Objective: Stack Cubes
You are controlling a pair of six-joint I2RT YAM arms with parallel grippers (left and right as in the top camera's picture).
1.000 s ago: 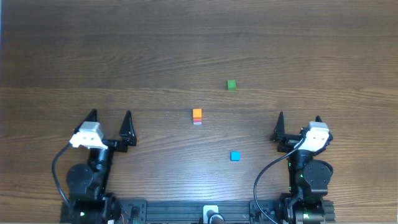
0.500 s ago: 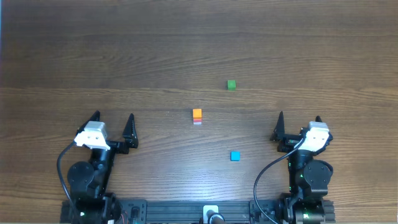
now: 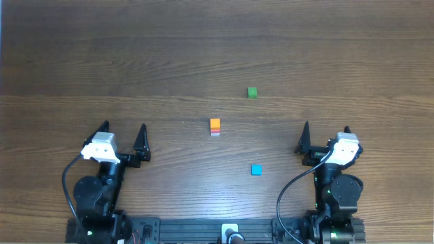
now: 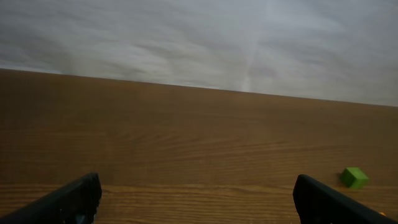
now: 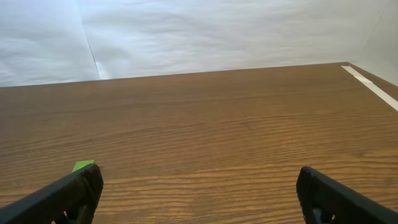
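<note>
An orange cube (image 3: 215, 123) sits on top of a red cube, above a pale cube (image 3: 215, 133), near the middle of the wooden table. A green cube (image 3: 252, 92) lies farther back and to the right; it also shows in the left wrist view (image 4: 354, 177) and as a corner behind a finger in the right wrist view (image 5: 83, 165). A blue cube (image 3: 255, 169) rests nearer the front, right of centre. My left gripper (image 3: 123, 128) stands open at the front left, nothing between its fingers. My right gripper (image 3: 326, 128) stands open at the front right, also holding nothing.
The wooden table (image 3: 217, 54) spreads wide and bare behind the cubes. A white wall (image 5: 199, 31) rises beyond its far edge. A pale strip (image 5: 372, 87) runs along the table near one side in the right wrist view.
The left arm shifted slightly to the right and settled; its gripper stays open. The right arm and the cubes have not moved.
</note>
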